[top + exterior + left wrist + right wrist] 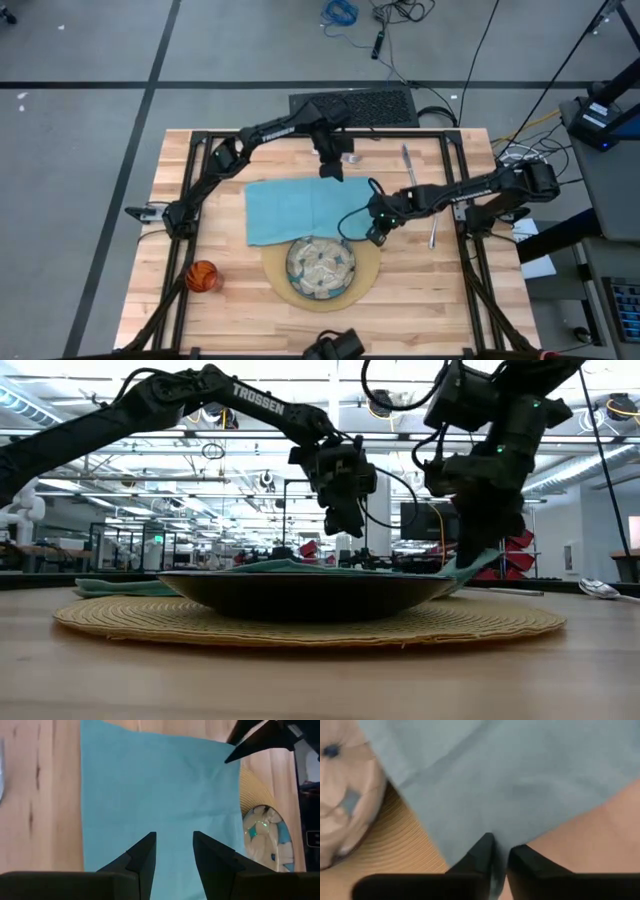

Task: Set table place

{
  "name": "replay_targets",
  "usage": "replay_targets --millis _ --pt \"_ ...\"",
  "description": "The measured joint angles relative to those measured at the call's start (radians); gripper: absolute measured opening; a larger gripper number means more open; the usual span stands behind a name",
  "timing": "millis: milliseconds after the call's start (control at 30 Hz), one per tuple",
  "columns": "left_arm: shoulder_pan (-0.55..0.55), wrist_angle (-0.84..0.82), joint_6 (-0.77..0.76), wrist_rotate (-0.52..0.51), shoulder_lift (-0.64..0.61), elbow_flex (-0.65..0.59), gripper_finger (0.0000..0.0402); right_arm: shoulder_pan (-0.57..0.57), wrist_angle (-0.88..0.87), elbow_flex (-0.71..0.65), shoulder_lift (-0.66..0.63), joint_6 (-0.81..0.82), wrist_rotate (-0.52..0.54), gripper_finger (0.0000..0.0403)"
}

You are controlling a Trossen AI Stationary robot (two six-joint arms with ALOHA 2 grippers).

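Note:
The light-blue napkin (300,208) lies spread on the table (230,310), its near edge over the far rim of the round tan mat (372,272) and the patterned plate (320,268). My right gripper (377,235) is at the napkin's near right corner, shut on it. My left gripper (333,165) hangs open above the napkin's far edge (150,735), touching nothing. The orange cup (202,276) stands at the near left. My right gripper pinches the napkin's near right corner (492,827) between its two fingers, coming steeply from above. In the low view that corner (468,565) rises a little off the table to the fingers, while the rest of the cloth lies flat.
Silver cutlery lies on the table's far right: one piece (408,165) beyond my right arm and one (434,232) by the right frame rail. The black frame (470,250) edges the table. Bare wood shows left of the napkin and along the near edge.

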Motion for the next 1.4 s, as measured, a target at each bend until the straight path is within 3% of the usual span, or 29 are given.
replay_targets --millis 233,333,500,767,1200,1400 --pt "0.018 -0.034 -0.007 -0.004 0.0 0.0 0.0114 -0.077 -0.003 0.0 0.0 -0.063 0.089 0.0158" --pt "0.025 -0.035 -0.006 -0.005 0.0 0.0 0.0114 -0.107 -0.024 0.0 0.0 -0.048 0.079 0.0205" --pt "0.04 -0.035 -0.001 -0.008 0.0 0.0 0.0114 -0.122 -0.104 0.0 0.0 -0.04 0.064 0.0249" --pt "0.054 -0.031 0.0 -0.009 0.0 0.001 0.0114 -0.101 -0.115 0.0 0.0 0.0 0.014 0.0263" --pt "0.054 -0.027 0.043 -0.01 0.0 0.001 0.0114 -0.051 -0.106 0.0 0.0 0.059 0.023 0.0263" --pt "0.046 0.026 0.043 -0.074 0.0 0.001 0.0114 -0.045 -0.083 0.0 0.0 0.047 0.046 0.0263"
